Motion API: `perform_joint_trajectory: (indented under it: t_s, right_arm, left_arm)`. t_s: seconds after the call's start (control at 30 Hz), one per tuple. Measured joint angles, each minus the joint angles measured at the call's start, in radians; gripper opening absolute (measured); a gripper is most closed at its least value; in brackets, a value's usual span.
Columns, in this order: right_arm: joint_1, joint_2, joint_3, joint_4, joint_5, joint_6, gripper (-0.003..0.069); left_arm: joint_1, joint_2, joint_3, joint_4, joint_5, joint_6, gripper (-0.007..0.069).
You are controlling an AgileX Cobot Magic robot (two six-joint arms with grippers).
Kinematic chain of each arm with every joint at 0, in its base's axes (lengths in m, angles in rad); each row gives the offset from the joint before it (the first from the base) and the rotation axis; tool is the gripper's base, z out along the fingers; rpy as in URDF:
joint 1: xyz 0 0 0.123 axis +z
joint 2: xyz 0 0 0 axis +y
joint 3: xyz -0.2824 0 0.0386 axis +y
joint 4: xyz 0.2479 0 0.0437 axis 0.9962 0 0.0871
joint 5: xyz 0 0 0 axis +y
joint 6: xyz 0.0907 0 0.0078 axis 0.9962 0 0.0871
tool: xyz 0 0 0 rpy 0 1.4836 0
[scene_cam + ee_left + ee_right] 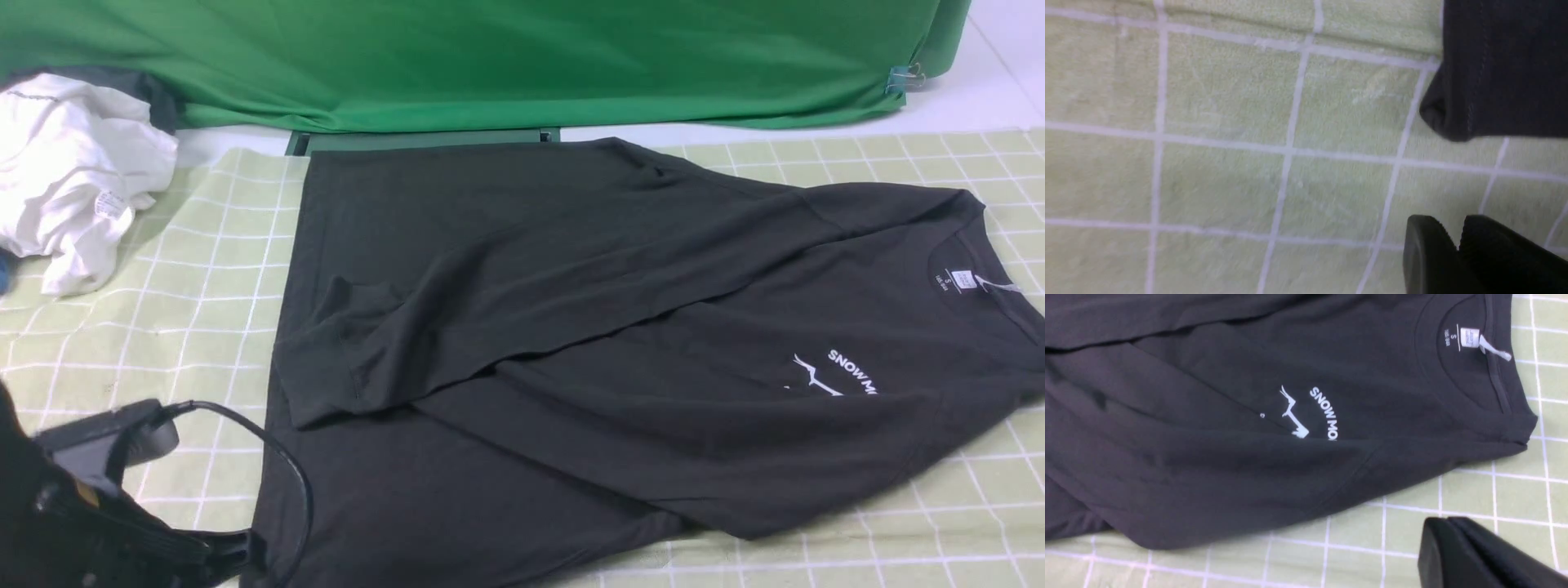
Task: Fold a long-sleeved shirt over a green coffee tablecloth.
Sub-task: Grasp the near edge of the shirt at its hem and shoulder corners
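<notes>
The long-sleeved shirt (571,327) lies flat on the green coffee tablecloth (188,310), collar to the right, with both sleeves folded across the body. Part of the white "SNOW" print (1323,412) shows in the right wrist view. My left arm (98,506) sits at the near left by the shirt's hem. In the left wrist view the left gripper (1457,228) hangs over bare tablecloth (1208,163), its tips a narrow gap apart with nothing between them, and a dark shirt edge (1494,69) lies just beyond. The right gripper (1447,522) is shut and empty over the tablecloth (1515,490) beside the shirt's shoulder (1208,457).
A crumpled white garment (73,171) lies at the far left. Plain bright green fabric (490,57) hangs across the back, held by a clip (902,80) at the right. A black cable (286,465) loops from my left arm over the shirt's hem.
</notes>
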Motion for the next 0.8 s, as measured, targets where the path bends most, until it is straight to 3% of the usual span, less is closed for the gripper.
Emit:
perform_joint_trajectory:
  t_s: [0.17,0.3,0.43,0.63,0.8]
  right_arm:
    - [0.0,0.03,0.0,0.12,-0.092,0.0,0.0]
    - [0.0,0.076,0.0,0.226,-0.117,-0.005,0.0006]
    - [0.017,0.136,0.0,0.294,-0.088,-0.054,0.0018]
    - [0.173,0.245,-0.001,0.31,-0.045,-0.129,0.0038]
    - [0.27,0.324,0.0,0.314,-0.049,-0.14,0.0048]
  left_arm:
    - [-0.001,0.018,-0.014,-0.117,-0.005,0.07,0.012]
    - [-0.002,0.019,-0.131,-0.089,0.116,0.102,0.016]
    - [-0.006,0.018,-0.16,-0.095,0.113,0.087,0.0218]
    - [-0.088,0.02,-0.046,-0.122,-0.031,0.087,0.0351]
    - [-0.099,0.02,-0.025,-0.079,-0.068,0.08,0.0427]
